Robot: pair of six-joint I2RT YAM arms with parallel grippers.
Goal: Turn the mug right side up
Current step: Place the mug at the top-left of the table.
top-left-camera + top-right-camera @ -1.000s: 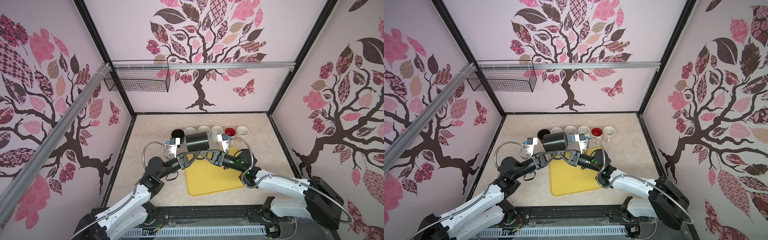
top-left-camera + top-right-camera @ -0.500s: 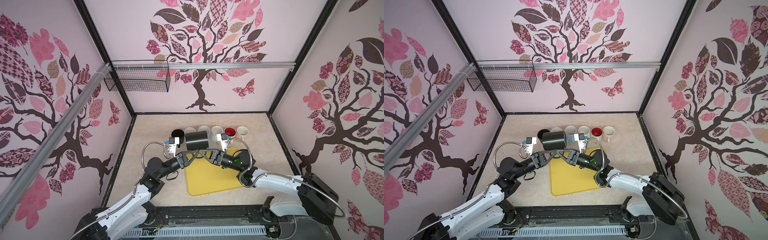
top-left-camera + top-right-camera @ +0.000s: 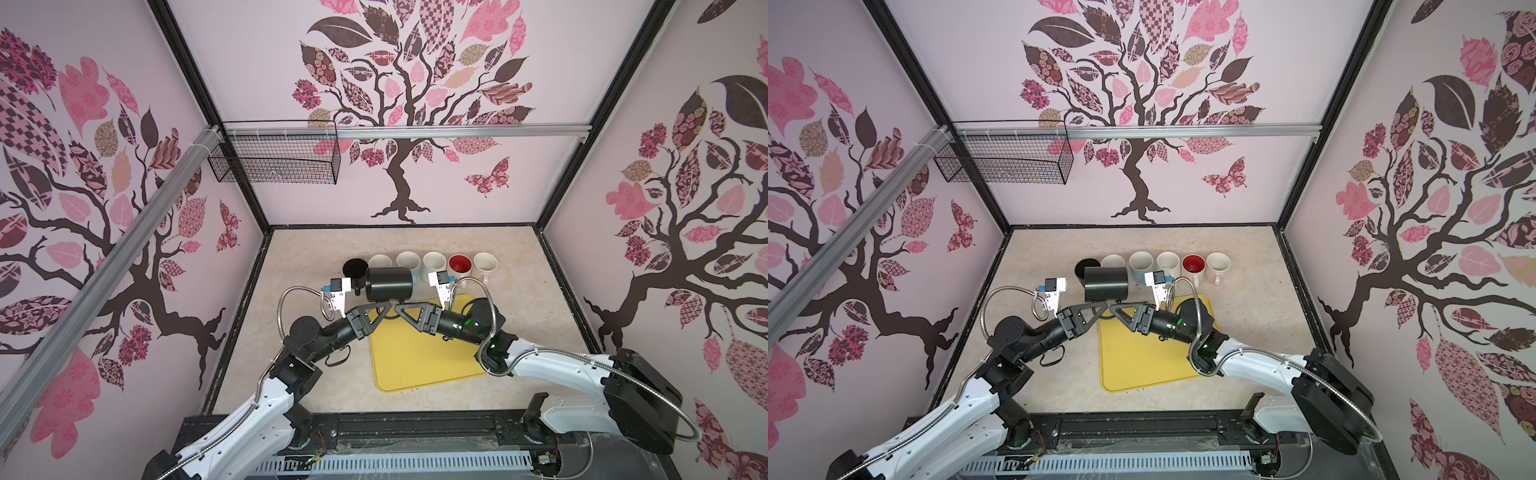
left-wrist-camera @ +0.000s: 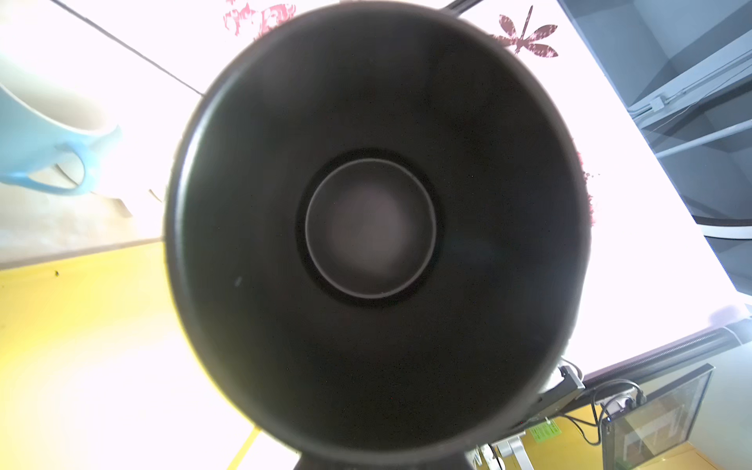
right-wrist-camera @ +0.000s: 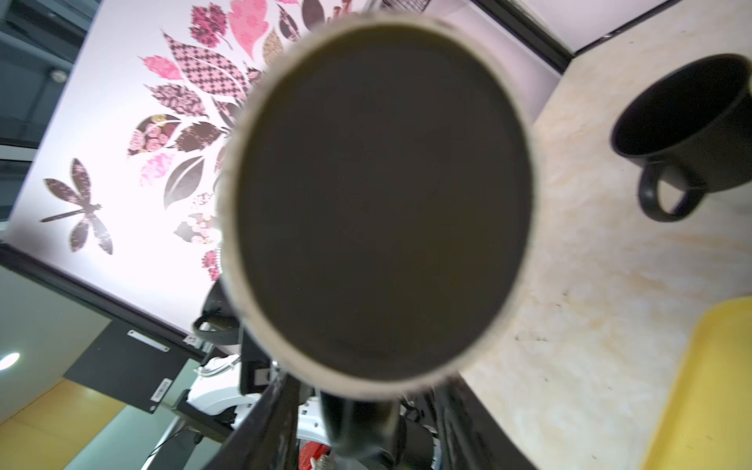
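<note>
A black mug (image 3: 388, 284) (image 3: 1105, 284) hangs on its side above the back edge of the yellow mat (image 3: 424, 353). Its mouth faces my left wrist camera, which looks straight into it (image 4: 370, 228). My left gripper (image 3: 384, 306) (image 3: 1104, 306) reaches under the mug and is shut on it at its lower edge (image 4: 382, 462). My right gripper (image 3: 401, 308) (image 3: 1115, 308) meets it tip to tip from the other side. In the right wrist view I see the mug's base (image 5: 382, 211). There the handle (image 5: 358, 419) hangs between the fingers (image 5: 276, 407), which stand apart, open.
Several upright mugs line the back: a black one (image 3: 354, 268) (image 5: 687, 130), whites (image 3: 380, 262), a pale blue one (image 3: 434, 262) (image 4: 44, 134), a red-lined one (image 3: 460, 264) and a cream one (image 3: 485, 264). A wire basket (image 3: 274, 160) hangs on the back wall's rail.
My right gripper has opened off the mug's handle. My left gripper has closed on the mug. The mug has shifted slightly left and tipped level, on its side in the air.
</note>
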